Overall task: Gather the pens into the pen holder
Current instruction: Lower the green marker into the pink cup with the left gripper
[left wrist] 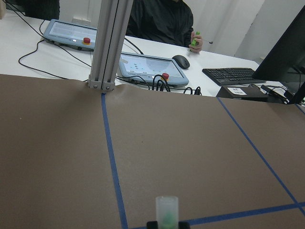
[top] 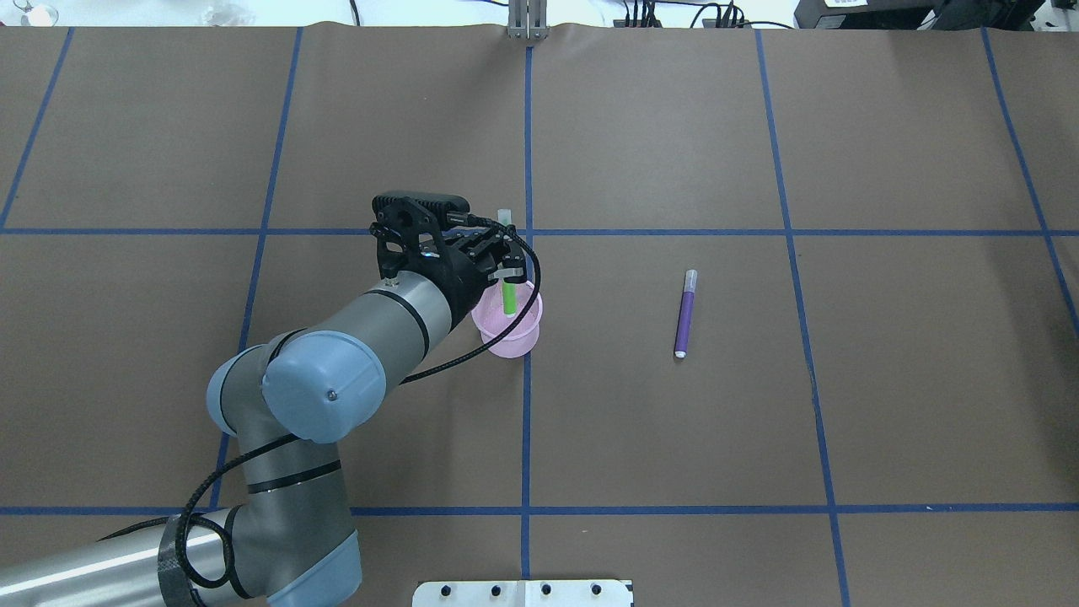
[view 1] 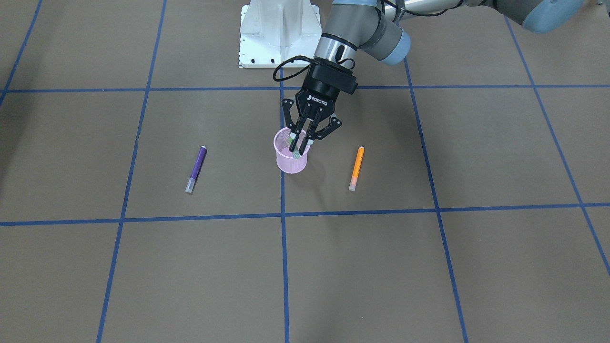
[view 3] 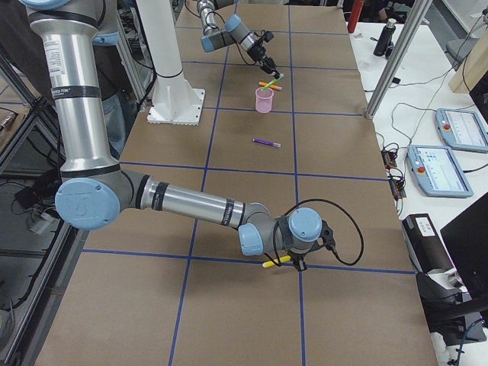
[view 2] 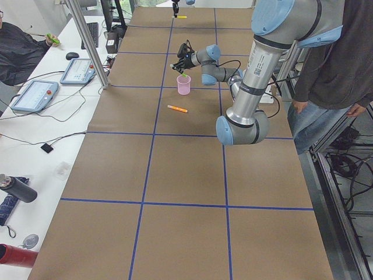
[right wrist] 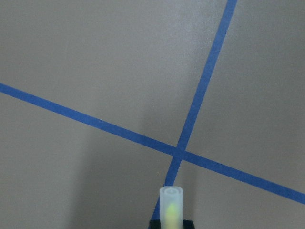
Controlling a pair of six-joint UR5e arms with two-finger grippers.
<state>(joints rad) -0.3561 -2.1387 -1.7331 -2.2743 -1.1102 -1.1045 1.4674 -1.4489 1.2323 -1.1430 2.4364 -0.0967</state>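
Front view: the left arm (view 1: 362,28) angles down from the base, left fingers (view 1: 305,135) clenched on the green pen (view 1: 296,153), its tip at the mouth of the pink pen holder (view 1: 291,164) on the desk (view 1: 429,286); purple pen (view 1: 196,168) and orange pen (view 1: 356,167) lie well apart either side. Right side view: the right arm (view 3: 191,204) stretches low. Right wrist view: right fingers (right wrist: 188,225) grasp a yellow pen (right wrist: 171,210)

Table under brown paper cover (top: 674,126) gridded with blue tape lines (top: 527,421); adjoining white bench (view 2: 35,146) with aluminium post (left wrist: 107,43), two control tablets (left wrist: 150,67), keyboard (left wrist: 228,75), mouse (left wrist: 180,61), dark monitor (left wrist: 286,52), loose cables.
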